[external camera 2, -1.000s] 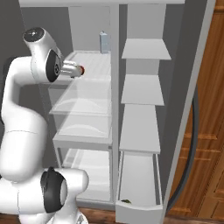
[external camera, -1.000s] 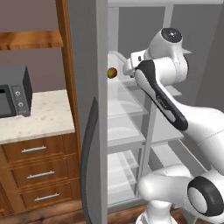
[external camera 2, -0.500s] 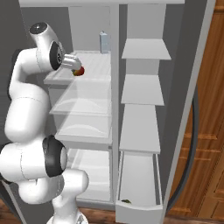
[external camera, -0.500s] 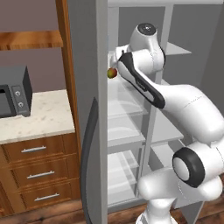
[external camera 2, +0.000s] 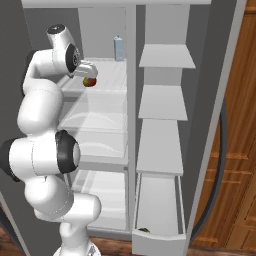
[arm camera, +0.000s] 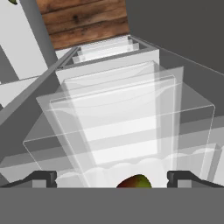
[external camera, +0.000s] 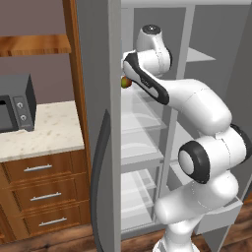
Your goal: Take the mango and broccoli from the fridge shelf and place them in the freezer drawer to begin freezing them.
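While the arm is folded high against the left side of the open fridge, the mango (external camera 2: 89, 81) is seen at the gripper (external camera 2: 90, 75), just above the front edge of the ribbed fridge shelf (external camera 2: 107, 80). In the hand view the mango (arm camera: 134, 181) sits low between the two fingertips (arm camera: 41, 178), which stand wide apart; whether they press on it cannot be told. A smooth, firm, fairly light fruit is to be expected, likely to slip or roll, so a hold across its narrow middle is judged safest. Its long axis cannot be made out, since little of it shows. The freezer drawer (external camera 2: 159, 239) stands pulled out at the bottom right, well below the mango, and a small dark green thing, probably the broccoli (external camera 2: 143, 230), lies at its front wall.
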